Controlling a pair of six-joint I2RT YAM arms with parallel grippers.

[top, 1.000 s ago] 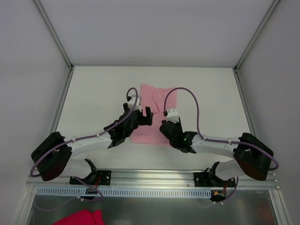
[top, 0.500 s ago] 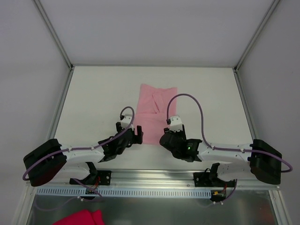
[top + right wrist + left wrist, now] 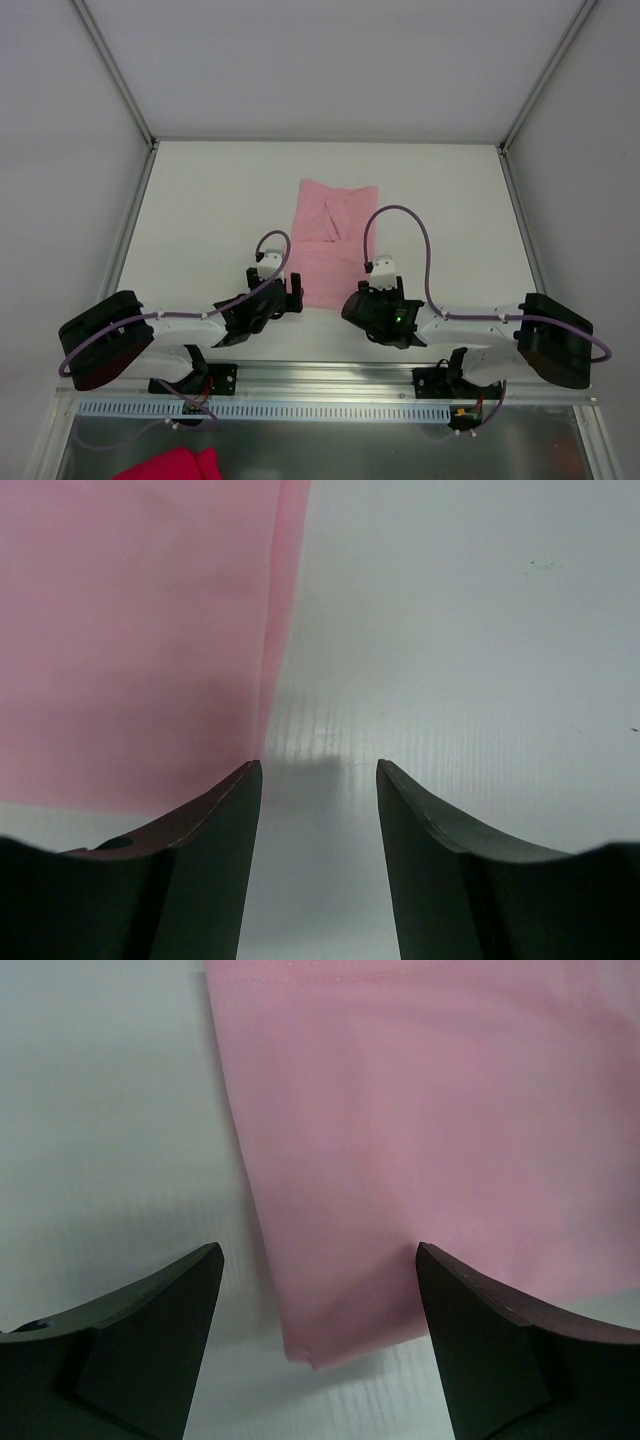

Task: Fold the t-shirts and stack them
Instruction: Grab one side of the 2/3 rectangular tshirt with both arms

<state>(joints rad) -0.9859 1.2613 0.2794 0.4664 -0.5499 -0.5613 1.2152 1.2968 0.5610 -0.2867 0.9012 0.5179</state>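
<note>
Setting: white table (image 3: 200,200) enclosed by white walls (image 3: 320,60) with grey corner posts; a slotted metal rail (image 3: 320,408) runs along the near edge behind both arm bases.

Item 1, t-shirt (image 3: 335,235): pale pink, plain, folded into one elongated panel lying flat at table centre. The long axis runs from the arms toward the far wall, leaning slightly right. The far end carries a fold line; the near short edge sits just ahead of both wrists. No print, label or writing is legible.

Item 2, left gripper (image 3: 290,285): its arm lies low, reaching from the outer left shoulder inward to the shirt's near left corner. In the wrist view the left gripper (image 3: 317,1250) has its fingers wide apart, clamping nothing. The corner of the t-shirt (image 3: 430,1110) lies on the table between them, its left edge running straight ahead.

Item 3, right gripper (image 3: 368,296): its arm mirrors the other, low and reaching inward from the outer right. In the wrist view the right gripper (image 3: 318,765) has its fingers parted, holding nothing, with bare table in the gap. The t-shirt (image 3: 130,630) lies ahead and left, its right edge meeting the left fingertip.

Item 4, purple cables (image 3: 400,215): one loops over each wrist.

Item 5, magenta cloth (image 3: 170,465): behind the left arm base, below the rail, well apart from the shirt.
</note>
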